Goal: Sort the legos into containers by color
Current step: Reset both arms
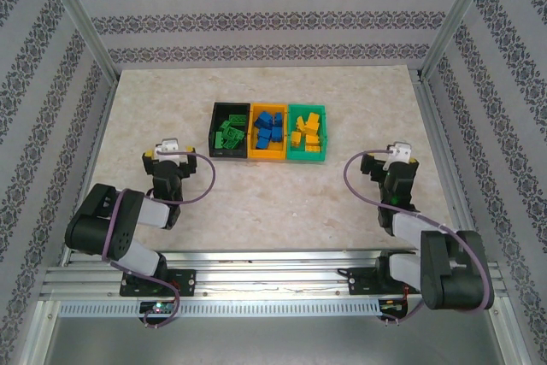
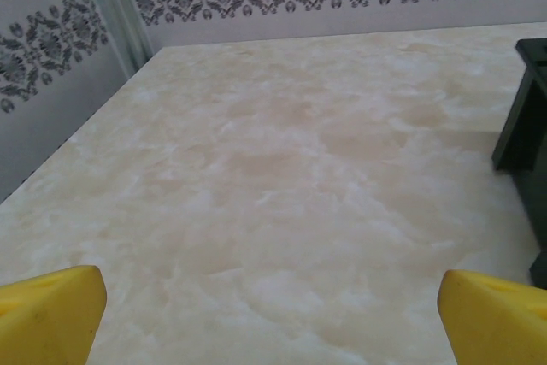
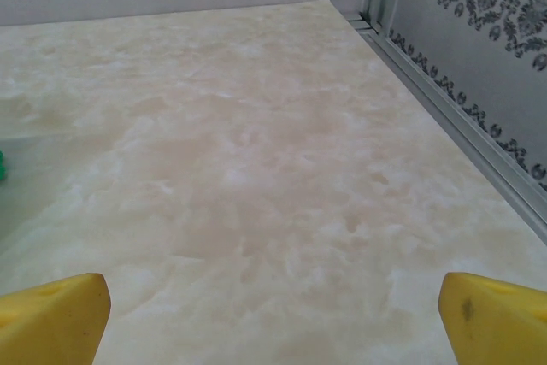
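Left pincer point(image 2: 272, 320): mine, spread wide, with nothing but bare table point(image 2: 273, 177) between its yellow fingertips point(image 2: 47, 318). In the top view it sits at the left, about halfway down, just left of the black bin.
Right pincer point(image 3: 273, 320): mine too, also spread wide and holding nothing. In the top view it sits at the right, about halfway down, well apart from the bins.
Black bin point(image 1: 229, 131): left end of a row of three set side by side, just above the centre of the top view. Its corner also shows at the right edge of my left wrist view.
Green legos point(image 1: 228, 136): piled inside the black bin.
Orange bin point(image 1: 267, 151): middle of the row.
Blue legos point(image 1: 269, 127): inside the orange bin.
Green bin point(image 1: 306, 156): right end of the row.
Yellow legos point(image 1: 308, 132): inside the green bin.
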